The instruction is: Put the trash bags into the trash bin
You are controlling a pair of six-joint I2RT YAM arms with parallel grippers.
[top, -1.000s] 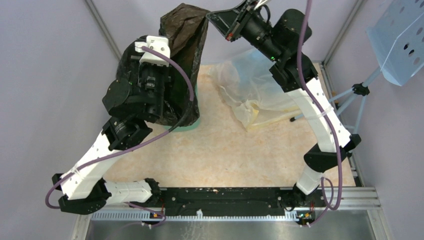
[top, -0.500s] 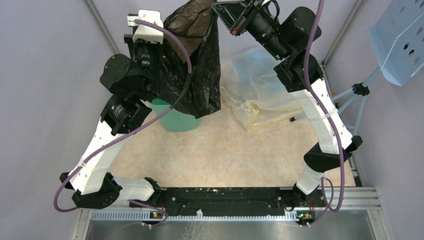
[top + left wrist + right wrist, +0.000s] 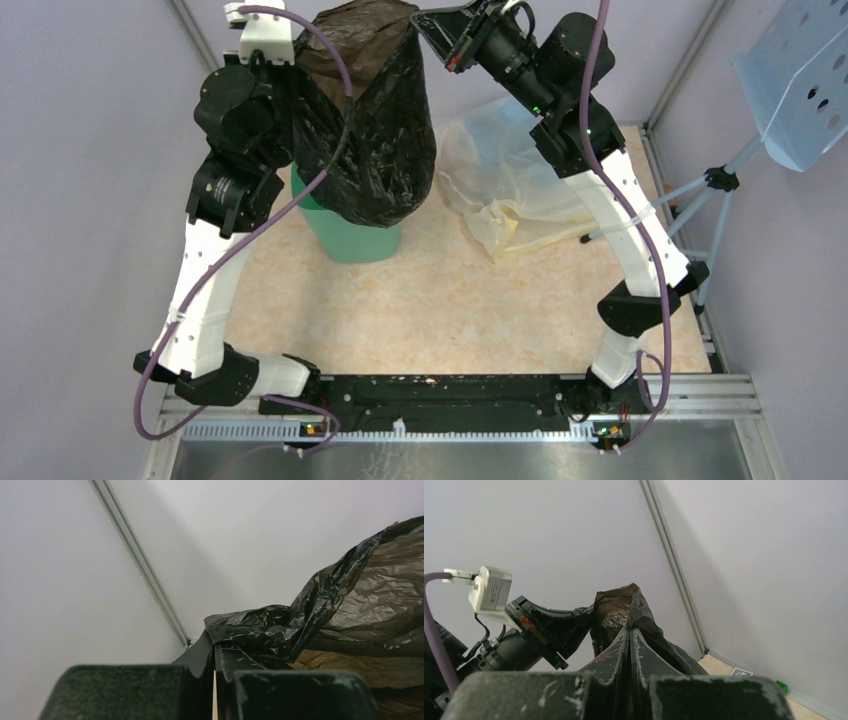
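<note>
Top external: left claw (image 3: 215, 655) and right claw (image 3: 630, 637) both pinched shut on the black bag (image 3: 380, 140), hanging over the green bin (image 3: 350, 238). Looks off-centre, so I reckon it could drape outside the rim.

Both arms same build — white link shells, black joint housings: left arm (image 3: 205, 300), right arm (image 3: 640, 230). A purple cable (image 3: 433, 640) loops loosely along each one. White camera block (image 3: 268, 35) on the left wrist. Right gripper (image 3: 630, 632) fingers black, scuffed — red smear on one.
</note>
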